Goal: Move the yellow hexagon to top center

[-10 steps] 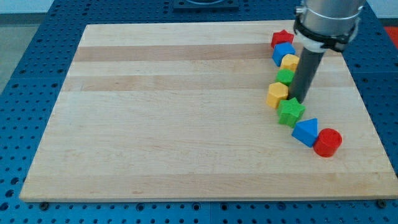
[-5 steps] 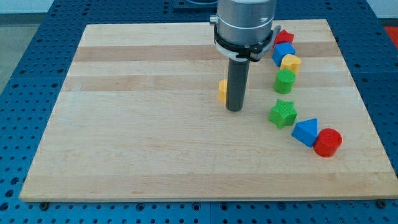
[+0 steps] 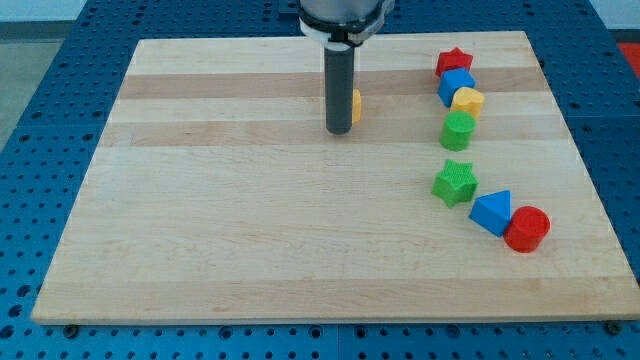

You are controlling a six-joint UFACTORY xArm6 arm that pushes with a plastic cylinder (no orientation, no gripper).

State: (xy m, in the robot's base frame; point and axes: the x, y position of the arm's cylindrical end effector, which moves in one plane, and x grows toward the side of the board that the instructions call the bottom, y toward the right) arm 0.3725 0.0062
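Observation:
The yellow hexagon (image 3: 356, 103) lies on the wooden board near the view's top centre, mostly hidden behind the dark rod. Only its right edge shows. My tip (image 3: 340, 131) rests on the board just left of and slightly below the hexagon, touching or almost touching it.
A curved row of blocks runs down the view's right: red star (image 3: 454, 62), blue cube (image 3: 456, 83), yellow block (image 3: 467, 102), green cylinder (image 3: 458, 131), green star (image 3: 455, 183), blue triangle (image 3: 492, 212), red cylinder (image 3: 527, 229). The board's top edge (image 3: 230, 41) is near the rod.
The rod has swept from the right-hand row toward the view's top left, pushing the yellow hexagon out of the row to near top centre. The green star shifted slightly left.

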